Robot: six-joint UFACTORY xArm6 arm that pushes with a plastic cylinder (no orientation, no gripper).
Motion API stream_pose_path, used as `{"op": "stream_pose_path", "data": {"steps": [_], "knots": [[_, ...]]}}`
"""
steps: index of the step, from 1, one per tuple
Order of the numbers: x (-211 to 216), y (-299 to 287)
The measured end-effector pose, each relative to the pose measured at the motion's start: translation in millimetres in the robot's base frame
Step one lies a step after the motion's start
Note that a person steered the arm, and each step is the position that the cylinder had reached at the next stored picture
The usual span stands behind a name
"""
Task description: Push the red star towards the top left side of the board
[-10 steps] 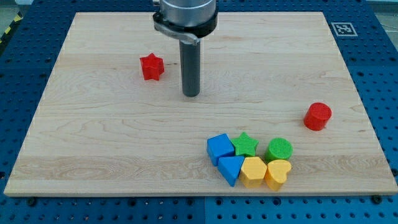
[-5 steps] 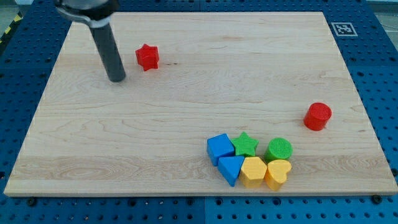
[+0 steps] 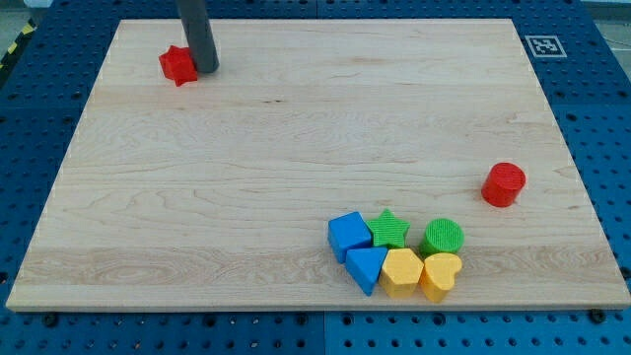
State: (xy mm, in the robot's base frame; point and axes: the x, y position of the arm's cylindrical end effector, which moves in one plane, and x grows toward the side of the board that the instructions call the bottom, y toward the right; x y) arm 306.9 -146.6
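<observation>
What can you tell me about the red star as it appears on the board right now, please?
The red star is a small, solid-looking block of matte red, its points rounded and hard to count at this size. It lies flat on the pale wooden board, near the view's top left corner and short of both edges. My tip stands right against its side toward the view's right, apparently touching it and hiding a little of that edge. No other block is near it; the rest sit far off toward the view's bottom right.

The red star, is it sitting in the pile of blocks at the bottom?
No, the red star sits alone near the board's top left, beside my tip, far from that cluster.
</observation>
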Motion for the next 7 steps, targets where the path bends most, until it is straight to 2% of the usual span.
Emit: {"op": "stream_pose_path", "data": {"steps": [1,2,3,4,6,7], "knots": [[56.8,12.2],[79.8,-0.2],[55.8,-44.0],[24.3,-63.2],[-26.9,-67.4],[-4.9,-67.9]]}}
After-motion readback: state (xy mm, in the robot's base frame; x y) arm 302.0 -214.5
